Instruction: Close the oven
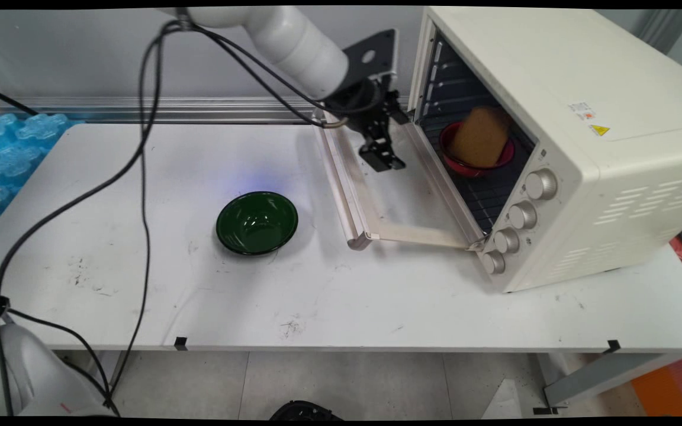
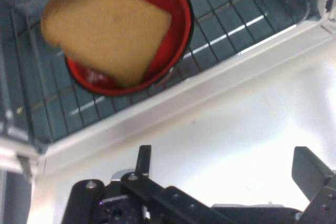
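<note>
The white arm [image 1: 293, 41] comes down from the upper left, its black cables [image 1: 140, 177] hanging from it, and ends in the black gripper [image 1: 383, 158], which hangs empty above the toaster oven's lowered door [image 1: 400, 201], just outside the oven mouth. In the hand view its two fingers [image 2: 311, 172] stand wide apart, touching nothing.

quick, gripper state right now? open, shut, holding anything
Gripper: open, holding nothing, above the open oven door, in front of the red bowl with the bread slice.
</note>
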Action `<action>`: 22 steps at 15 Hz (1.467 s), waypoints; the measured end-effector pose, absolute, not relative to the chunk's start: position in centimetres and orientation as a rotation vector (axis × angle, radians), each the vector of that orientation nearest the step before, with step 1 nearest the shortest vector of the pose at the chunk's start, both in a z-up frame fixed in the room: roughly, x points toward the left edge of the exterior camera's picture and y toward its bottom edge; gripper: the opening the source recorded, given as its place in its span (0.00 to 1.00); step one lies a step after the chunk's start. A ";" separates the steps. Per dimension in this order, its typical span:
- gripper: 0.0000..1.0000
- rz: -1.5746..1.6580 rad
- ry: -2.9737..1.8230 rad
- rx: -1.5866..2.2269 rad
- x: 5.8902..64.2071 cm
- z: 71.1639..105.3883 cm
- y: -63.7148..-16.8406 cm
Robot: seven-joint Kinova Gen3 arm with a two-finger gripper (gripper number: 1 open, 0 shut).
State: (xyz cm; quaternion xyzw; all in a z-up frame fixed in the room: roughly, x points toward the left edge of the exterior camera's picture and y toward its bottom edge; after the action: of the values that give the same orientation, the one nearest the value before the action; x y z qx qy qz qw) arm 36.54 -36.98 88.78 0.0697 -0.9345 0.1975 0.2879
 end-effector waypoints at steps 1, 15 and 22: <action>1.00 0.527 -2.499 0.219 37.3 89.3 -36.3; 1.00 0.472 -2.560 0.635 46.9 91.1 -26.9; 0.00 0.422 -2.551 0.761 50.0 89.2 -24.2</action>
State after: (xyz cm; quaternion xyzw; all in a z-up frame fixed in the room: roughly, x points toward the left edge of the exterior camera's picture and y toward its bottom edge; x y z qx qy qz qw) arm 49.99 -24.19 89.18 0.2754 -0.9230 0.1526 0.2214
